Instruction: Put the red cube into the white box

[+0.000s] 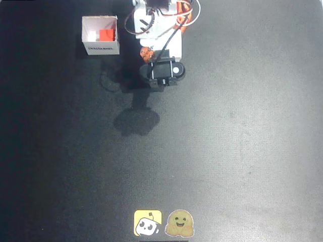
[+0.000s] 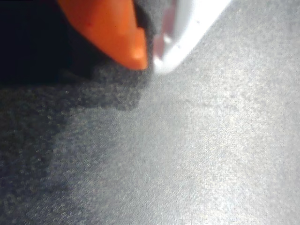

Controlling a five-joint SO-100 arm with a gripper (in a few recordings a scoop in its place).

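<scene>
Overhead view: the red cube [image 1: 106, 35] sits inside the white box [image 1: 101, 49] at the upper left of the dark table [image 1: 227, 151], resting against the box's right inner wall, so the placement itself looks done. The arm is folded near its base just right of the box; in the wrist view the gripper [image 2: 147, 58] has its orange and white fingertips nearly touching, clenched on nothing, over bare table. Judged remaining: nothing beyond parking the arm.
</scene>
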